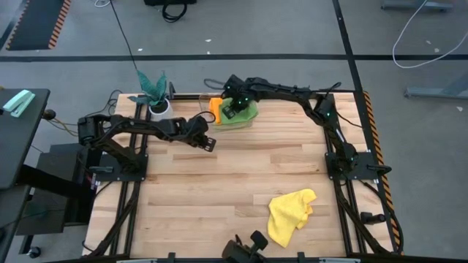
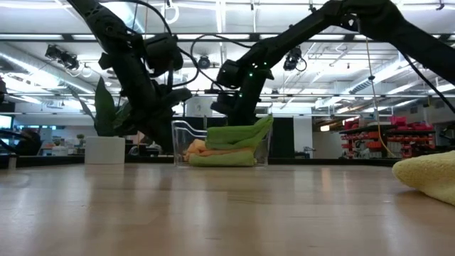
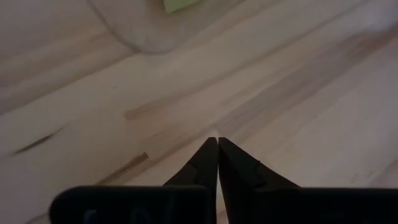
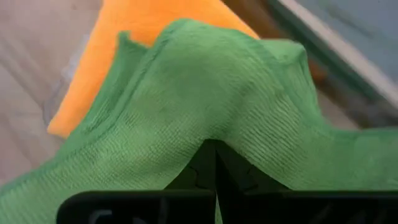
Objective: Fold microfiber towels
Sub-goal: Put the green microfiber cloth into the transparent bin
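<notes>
Right gripper [image 4: 216,149] is shut, empty, pressing on the floppy green towel [image 4: 205,99] in the bin, better grabbed at a corner; left gripper [image 3: 217,146] clenched, empty.

Left gripper [image 1: 208,142] — fingers closed, centre-left of the high view; right gripper [image 1: 228,111] — closed, upper centre

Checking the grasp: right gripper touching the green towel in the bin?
Touching. The right wrist view shows the right gripper shut, with the green towel lying under its closed fingertips.
</notes>
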Robot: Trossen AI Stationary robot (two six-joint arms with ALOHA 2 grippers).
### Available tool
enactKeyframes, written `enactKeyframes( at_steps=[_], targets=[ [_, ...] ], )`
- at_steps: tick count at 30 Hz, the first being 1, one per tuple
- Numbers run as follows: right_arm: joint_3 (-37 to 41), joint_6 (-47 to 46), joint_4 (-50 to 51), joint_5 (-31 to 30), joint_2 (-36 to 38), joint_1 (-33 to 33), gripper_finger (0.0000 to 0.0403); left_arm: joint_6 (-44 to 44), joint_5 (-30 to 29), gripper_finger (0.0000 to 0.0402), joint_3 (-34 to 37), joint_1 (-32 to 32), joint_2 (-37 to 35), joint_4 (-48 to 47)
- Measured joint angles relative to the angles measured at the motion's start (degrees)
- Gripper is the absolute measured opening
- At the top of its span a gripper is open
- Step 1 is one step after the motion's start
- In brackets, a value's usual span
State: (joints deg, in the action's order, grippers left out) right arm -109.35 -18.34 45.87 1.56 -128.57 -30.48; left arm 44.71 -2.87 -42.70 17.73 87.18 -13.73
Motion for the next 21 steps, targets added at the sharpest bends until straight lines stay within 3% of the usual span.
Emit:
enactKeyframes(
  at_steps=[9, 14, 21],
  targets=[
    [0.0, 7.5, 2.8, -5.3, 0.3, 0.1, 0.0002, 1.2, -0.1, 0.0018, 0.0, -1.0, 0.0, 0.1],
    [-1.5, 10.3, 2.4, -5.7, 1.3, 0.4, 0.0002, 1.3, -0.5, 0.0026, 0.0, -1.0, 0.0, 0.1],
    [-3.3, 11.0, 9.7, -5.9, 1.7, 0.0, 0.0001, 3.0, -4.2, 0.0013, 0.0, -2.4, 0.0, 0.1]
  ],
)
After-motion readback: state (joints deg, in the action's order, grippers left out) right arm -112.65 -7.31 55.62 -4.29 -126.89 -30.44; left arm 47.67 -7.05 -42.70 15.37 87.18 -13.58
